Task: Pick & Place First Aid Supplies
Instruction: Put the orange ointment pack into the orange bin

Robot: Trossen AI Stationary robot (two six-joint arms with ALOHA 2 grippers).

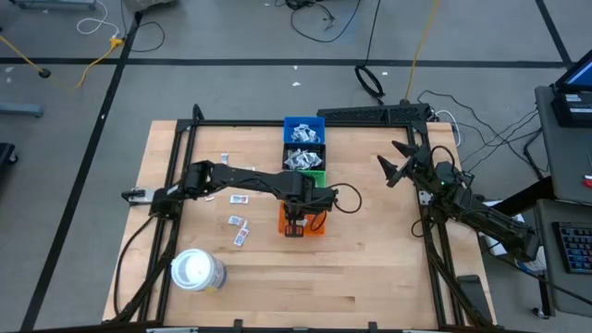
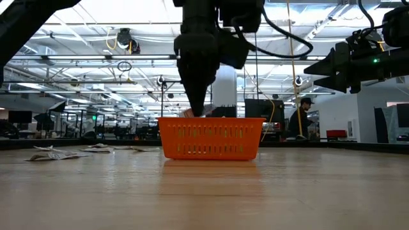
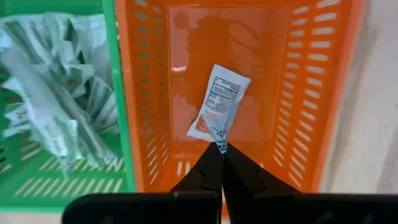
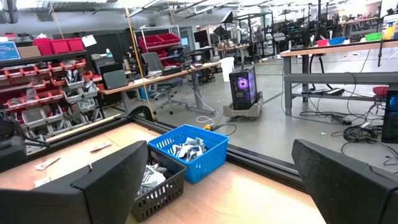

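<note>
Left tool (image 3: 219,149) clamped on white packet (image 3: 219,102) corner, packet hanging inside orange bin (image 3: 314,93); right tool (image 1: 400,163) gaping, idle

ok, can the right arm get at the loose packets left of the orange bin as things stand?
Probably not. The right gripper waits open by the table's right edge, and the left arm, gripper over the orange bin, lies across the way to those packets.

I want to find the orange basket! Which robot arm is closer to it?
The left. Its tool hangs right over the orange basket, pinching a small white packet inside it. The right tool waits open far off, near the table's right edge.
</note>
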